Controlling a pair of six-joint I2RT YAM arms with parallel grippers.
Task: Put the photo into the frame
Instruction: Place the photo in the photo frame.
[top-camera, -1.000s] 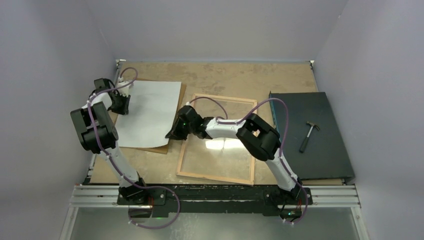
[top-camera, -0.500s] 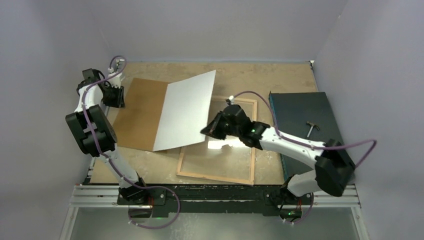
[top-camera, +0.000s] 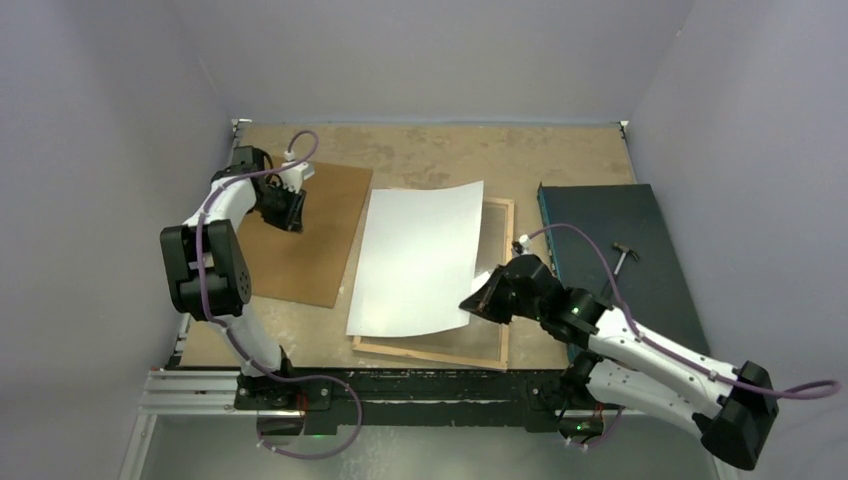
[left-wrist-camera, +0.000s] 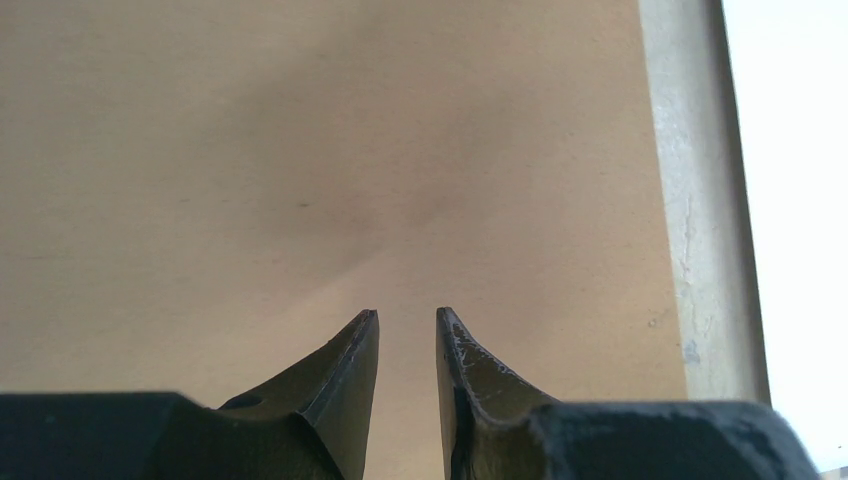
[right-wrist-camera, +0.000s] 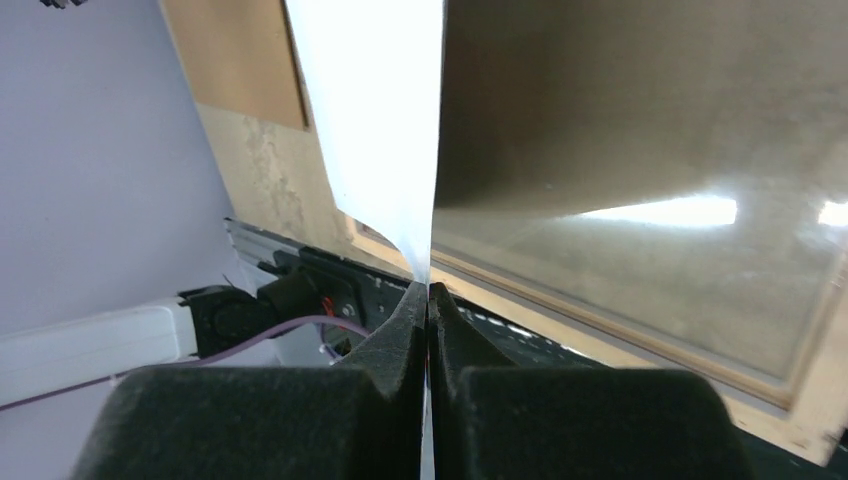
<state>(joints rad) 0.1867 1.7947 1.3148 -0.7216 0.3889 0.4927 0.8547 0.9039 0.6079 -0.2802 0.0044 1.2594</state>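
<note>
The photo (top-camera: 418, 260) shows its plain white back and lies bowed over the left part of the frame (top-camera: 506, 262), whose light wood rails stick out at the right and near sides. My right gripper (top-camera: 483, 300) is shut on the photo's near right corner. In the right wrist view the photo (right-wrist-camera: 380, 120) runs up from the closed right gripper (right-wrist-camera: 428, 288), with the frame's rail (right-wrist-camera: 620, 340) below. My left gripper (top-camera: 290, 213) hovers over the brown backing board (top-camera: 310, 240). Seen from the left wrist, the left gripper (left-wrist-camera: 407, 316) stands a little open with nothing between its fingers.
A dark flat mat (top-camera: 655, 300) with a hammer (top-camera: 620, 262) lies along the right side. A glossy clear sheet (right-wrist-camera: 660, 150) fills the frame. Grey walls close in left, back and right. A metal rail (top-camera: 430, 390) runs along the near edge.
My right arm has pulled the photo off the brown board, rightward and nearer, to lie over the frame. My left gripper has moved from the board's far left edge to above the board.
</note>
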